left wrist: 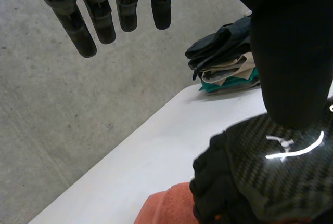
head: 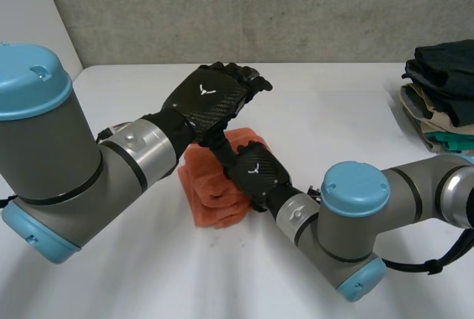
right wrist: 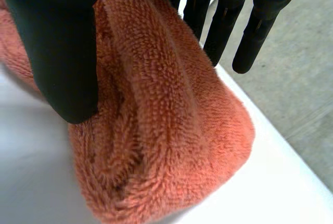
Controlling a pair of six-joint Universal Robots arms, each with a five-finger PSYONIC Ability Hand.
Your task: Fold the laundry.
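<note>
1. Orange towel (head: 211, 197), folded into a thick bundle, is seen lying near the middle of the white surface (head: 333, 112), well away from its edges.
2. The right hand (head: 255, 175) is held at the side of the bundle. In the right wrist view the towel (right wrist: 171, 130) is caught between the thumb (right wrist: 57, 52) on one side and the straight fingers (right wrist: 223, 21) on the other, so the cloth is pinched. The fingertips stop short of the towel's far edge.
3. The left hand (head: 211, 97) is held above the towel and above the right hand, apart from the cloth. Its fingers (left wrist: 99, 21) are shown straight and loosely spread in the left wrist view, with nothing held.
4. From the left wrist view the right hand (left wrist: 276, 177) is seen below the left palm, with a bit of the towel (left wrist: 166, 206) showing beside it on the surface (left wrist: 145, 156).
5. A stack of folded clothes (head: 444, 89), dark on top with beige and teal layers beneath, is placed at the far right edge of the surface, well apart from the towel; it appears in the left wrist view too (left wrist: 226, 57).
6. The towel's top is crossed by the left arm and hand, so part of the cloth is hidden in the head view.
</note>
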